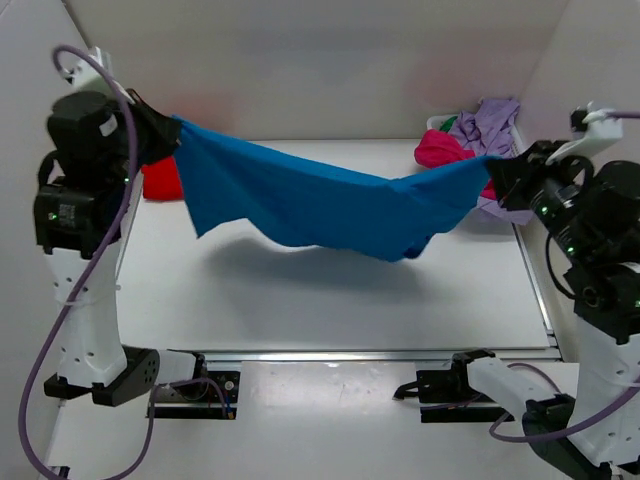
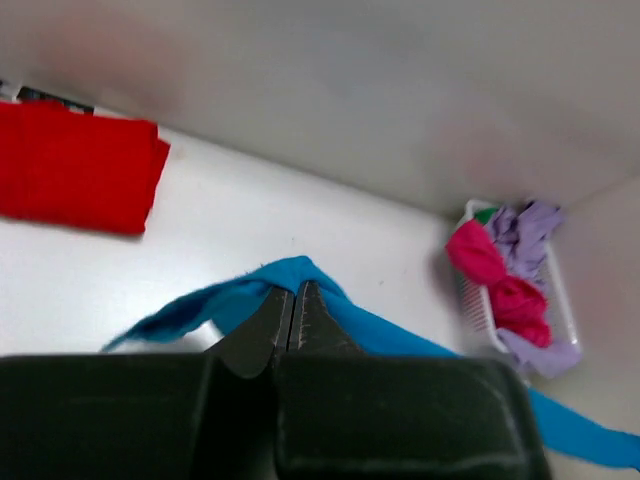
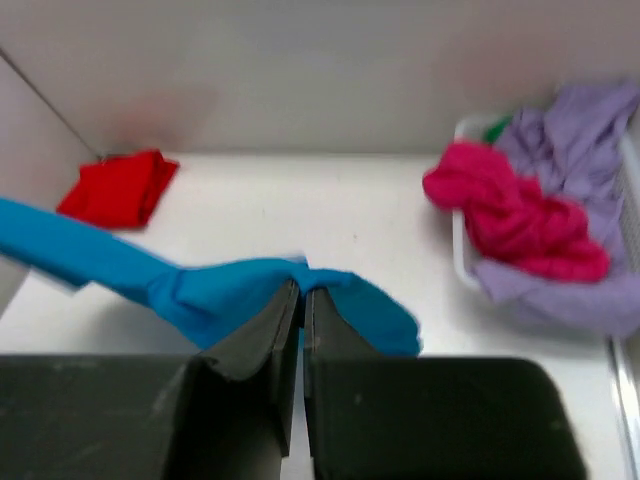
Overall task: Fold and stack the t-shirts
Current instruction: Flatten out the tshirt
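Folded red t-shirt (image 1: 162, 180) on table (image 1: 350, 300), far left. Midair, blue t-shirt (image 1: 300, 205) stretched, left gripper (image 1: 165, 135) and right gripper (image 1: 497, 175) each clamped on an end. Heaped in basket (image 3: 462, 262): pink t-shirt (image 1: 440, 150), lilac t-shirt (image 1: 495, 125), green t-shirt. Looks like one done, four left.

The blue t-shirt (image 1: 300, 205) is bright and plain. It hangs in the air above the table (image 1: 350, 310), pulled out long from left to right. Its left end is high and wide, its right end is narrow and bunched, and the middle sags down in soft folds without touching the surface.

The red t-shirt (image 1: 162, 180) lies folded flat at the far left of the table.

The magenta pink t-shirt (image 1: 440, 150), the lilac t-shirt (image 1: 495, 125) and a green one lie crumpled together in the white basket (image 3: 462, 255) at the far right. The lilac one partly hangs over the rim.
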`<state>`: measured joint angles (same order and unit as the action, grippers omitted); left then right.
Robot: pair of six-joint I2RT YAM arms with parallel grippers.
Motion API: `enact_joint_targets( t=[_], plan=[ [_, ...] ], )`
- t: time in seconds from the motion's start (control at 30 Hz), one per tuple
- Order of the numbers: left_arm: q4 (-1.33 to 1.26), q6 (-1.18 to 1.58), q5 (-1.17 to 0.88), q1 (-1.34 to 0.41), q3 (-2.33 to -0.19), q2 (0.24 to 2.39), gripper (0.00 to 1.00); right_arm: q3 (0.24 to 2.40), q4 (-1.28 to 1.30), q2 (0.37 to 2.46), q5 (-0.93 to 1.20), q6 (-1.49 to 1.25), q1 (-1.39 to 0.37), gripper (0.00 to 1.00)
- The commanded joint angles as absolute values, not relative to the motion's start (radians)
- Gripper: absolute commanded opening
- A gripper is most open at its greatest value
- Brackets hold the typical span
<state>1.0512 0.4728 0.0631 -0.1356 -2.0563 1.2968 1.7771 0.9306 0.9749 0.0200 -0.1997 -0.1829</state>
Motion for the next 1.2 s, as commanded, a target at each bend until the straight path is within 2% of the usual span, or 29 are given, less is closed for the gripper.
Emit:
enact_joint_targets(
  t=[0.0, 0.1, 0.3, 0.43, 0.6, 0.7, 0.77, 0.8, 0.9, 1.17],
  plan=[
    [1.158, 0.485, 0.158, -0.166, -2.309, 1.357, 0.00, 2.004, 0.933, 1.077, 0.043, -0.146, -0.207, 0.00],
    [1.166, 0.499, 0.111, -0.143, -2.402, 1.431, 0.00, 2.106, 0.922, 1.146, 0.093, -0.141, -0.197, 0.00],
    [1.152, 0.483, 0.049, -0.101, -2.416, 1.624, 0.00, 2.056, 0.796, 1.290, 0.236, -0.153, -0.083, 0.00],
    [1.170, 0.480, 0.012, -0.077, -2.534, 1.805, 0.00, 2.002, 0.704, 1.406, 0.141, -0.100, -0.136, 0.00],
    [1.147, 0.486, -0.035, -0.051, -2.670, 1.971, 0.00, 2.020, 0.623, 1.555, 0.149, -0.100, -0.095, 0.00],
    [1.144, 0.497, -0.095, -0.022, -2.792, 2.045, 0.00, 2.208, 0.664, 1.673, 0.080, -0.049, -0.133, 0.00],
    [1.146, 0.497, -0.097, -0.020, -2.815, 2.033, 0.00, 2.445, 0.762, 1.762, 0.046, -0.034, -0.159, 0.00],
    [1.141, 0.491, -0.101, -0.012, -2.815, 2.022, 0.00, 2.485, 0.776, 1.772, 0.040, -0.026, -0.166, 0.00],
    [1.131, 0.485, -0.126, -0.011, -2.792, 1.961, 0.00, 2.381, 0.687, 1.657, 0.014, -0.017, -0.184, 0.00],
    [1.183, 0.450, -0.054, -0.069, -2.680, 1.830, 0.00, 2.229, 0.744, 1.479, 0.003, -0.008, -0.144, 0.00]
  ],
)
